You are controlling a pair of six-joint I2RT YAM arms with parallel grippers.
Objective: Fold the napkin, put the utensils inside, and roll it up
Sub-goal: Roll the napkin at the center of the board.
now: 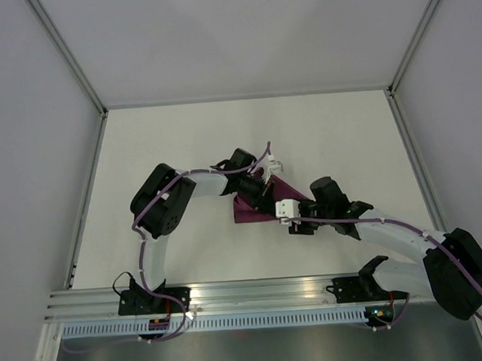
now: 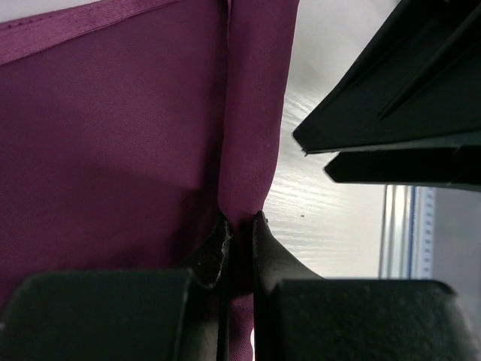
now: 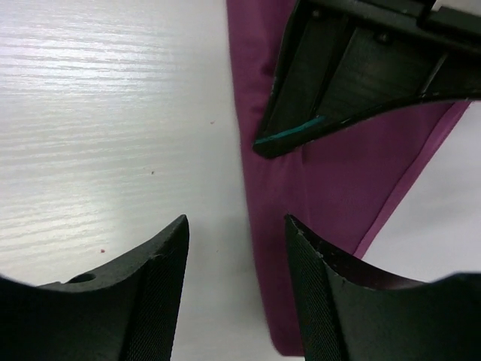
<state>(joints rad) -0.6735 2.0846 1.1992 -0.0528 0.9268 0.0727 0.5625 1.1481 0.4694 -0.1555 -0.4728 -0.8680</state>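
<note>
Firmly, left jaws pinch napkin fold; right jaws parted, empty, over napkin's edge.

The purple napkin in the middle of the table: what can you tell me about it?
The napkin is thin, smooth magenta-purple cloth with a stitched hem, lying folded into a rough triangle on the white table. The left claw pinches a raised fold of it. The right claw hangs open over one edge; whether it touches is unclear.
</note>
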